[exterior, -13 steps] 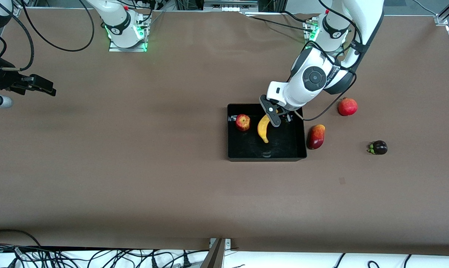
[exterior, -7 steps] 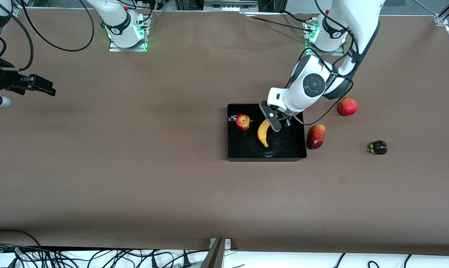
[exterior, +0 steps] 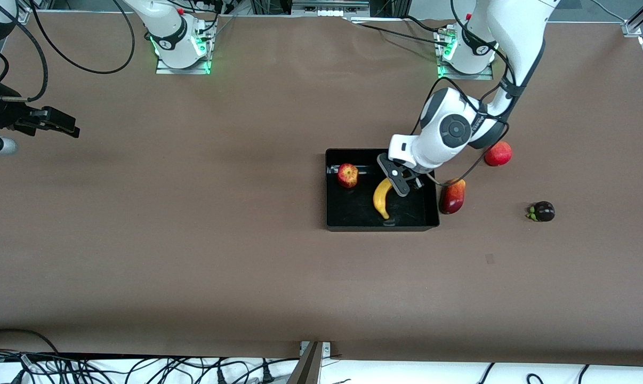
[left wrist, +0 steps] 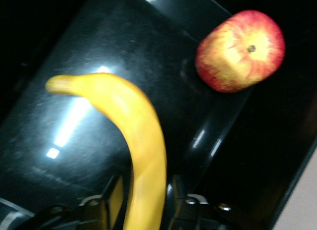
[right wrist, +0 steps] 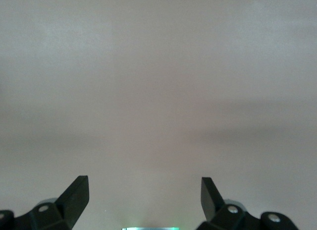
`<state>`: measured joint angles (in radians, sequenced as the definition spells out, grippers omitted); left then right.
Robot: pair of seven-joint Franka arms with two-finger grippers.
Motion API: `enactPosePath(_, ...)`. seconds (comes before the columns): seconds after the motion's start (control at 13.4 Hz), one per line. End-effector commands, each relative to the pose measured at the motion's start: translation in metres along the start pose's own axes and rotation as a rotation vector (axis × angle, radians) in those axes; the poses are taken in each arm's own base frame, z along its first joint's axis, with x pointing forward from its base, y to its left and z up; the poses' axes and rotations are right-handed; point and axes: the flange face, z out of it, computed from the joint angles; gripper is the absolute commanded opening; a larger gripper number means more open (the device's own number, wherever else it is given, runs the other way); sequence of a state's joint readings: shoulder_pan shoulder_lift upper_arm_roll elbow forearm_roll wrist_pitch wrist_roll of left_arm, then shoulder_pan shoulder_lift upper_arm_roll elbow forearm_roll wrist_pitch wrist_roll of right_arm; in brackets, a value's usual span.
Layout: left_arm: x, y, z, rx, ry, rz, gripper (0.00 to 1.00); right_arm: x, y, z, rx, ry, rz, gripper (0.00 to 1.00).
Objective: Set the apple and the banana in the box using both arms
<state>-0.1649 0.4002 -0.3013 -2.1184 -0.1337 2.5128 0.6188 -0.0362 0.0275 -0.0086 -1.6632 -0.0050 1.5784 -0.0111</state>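
The black box (exterior: 332, 220) sits mid-table toward the left arm's end. The apple (exterior: 347, 175) lies in it; it also shows in the left wrist view (left wrist: 240, 50). My left gripper (exterior: 398, 181) is opening around one end of the yellow banana (exterior: 382, 198) and releases it low inside the box, beside the apple. In the left wrist view the banana (left wrist: 133, 131) runs up between the fingers (left wrist: 112, 200) over the glossy box floor (left wrist: 74, 155). My right gripper (exterior: 60, 126) waits open and empty at the right arm's end of the table; its wrist view (right wrist: 143, 198) shows only bare table.
An elongated dark-red-and-orange fruit (exterior: 452, 196) lies just outside the box wall toward the left arm's end. A larger round red fruit (exterior: 498, 153) sits partly under the left arm. A dark purple fruit (exterior: 543, 212) lies farther toward that end.
My left gripper has moved down and nearer to the front camera inside the box, carrying the banana with it. The right arm has not moved.
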Motion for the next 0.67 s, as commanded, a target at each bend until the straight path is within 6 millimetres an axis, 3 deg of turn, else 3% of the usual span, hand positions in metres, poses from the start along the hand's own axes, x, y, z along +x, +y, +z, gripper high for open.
enactPosePath(0.0, -0.01, -0.022, -0.054, 0.045, 0.014, -0.012, 1.0, -0.002, 0.001, -0.001, 0.018, -0.001, -0.011, 1.0)
enactPosePath(0.15, -0.021, -0.027, -0.111, 0.074, 0.013, -0.04, 1.0, -0.002, 0.002, -0.001, 0.018, -0.001, -0.009, 1.0)
enactPosePath(0.3, -0.037, -0.037, -0.182, 0.099, 0.01, -0.106, 1.0, -0.002, 0.001, -0.001, 0.018, -0.001, -0.011, 1.0)
enactPosePath(0.52, -0.064, -0.058, -0.28, 0.095, -0.013, -0.363, 1.0, -0.002, 0.001, -0.001, 0.018, -0.001, -0.011, 1.0)
enactPosePath(0.6, -0.079, -0.074, -0.311, 0.099, -0.018, -0.487, 1.0, -0.002, 0.003, -0.002, 0.018, 0.001, -0.008, 1.0)
